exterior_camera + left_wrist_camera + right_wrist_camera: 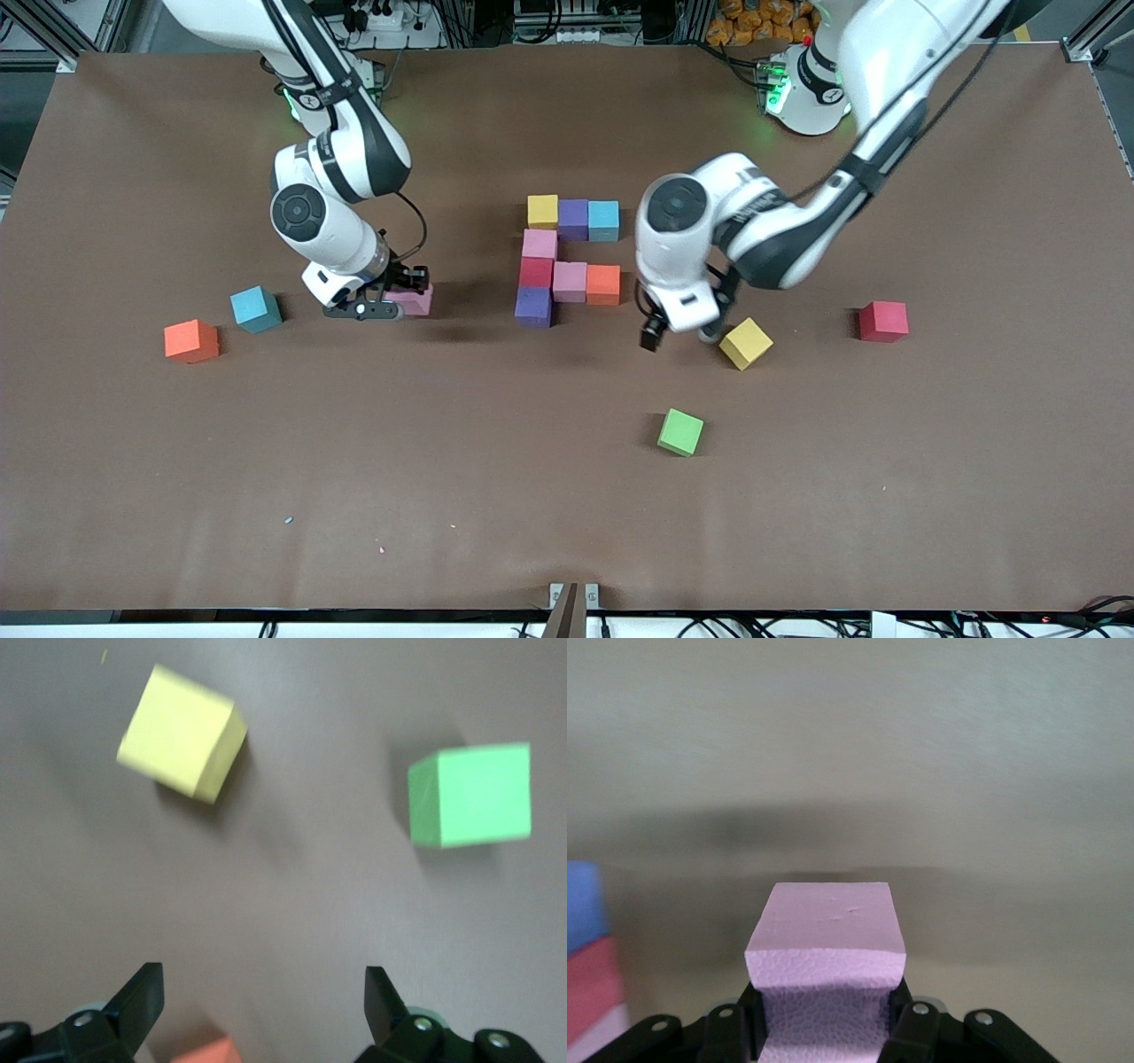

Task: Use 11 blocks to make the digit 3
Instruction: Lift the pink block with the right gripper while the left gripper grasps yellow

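A brown table (567,496) fills the front view, with cables and rails along the top edge.

Lowest in that view, below centre, lies the green block (680,431). Above it a yellow block (745,343) sits tilted, and a red block (882,321) lies at mid-right. At lower left of the middle band are an orange block (191,341) and a teal block (255,308).

The left gripper (678,335) hangs high near the yellow block, its fingers spread wide with nothing between them. In the left wrist view only the fingertips (142,997) show at the bottom edge, and an orange corner between them is cut off.

The right gripper (390,301) is at centre-left, its fingers closed on a pink block (415,299), which the arm largely hides in the front view. The right wrist view shows the block's top clearly, the finger pads (908,1028) pinching its sides; whether it is on the table or lifted I cannot tell.

At centre stands the part-built digit (567,261): nearest a purple cube, then a row of red, pink and orange, a pink one above, and topmost a row of yellow, purple and blue.
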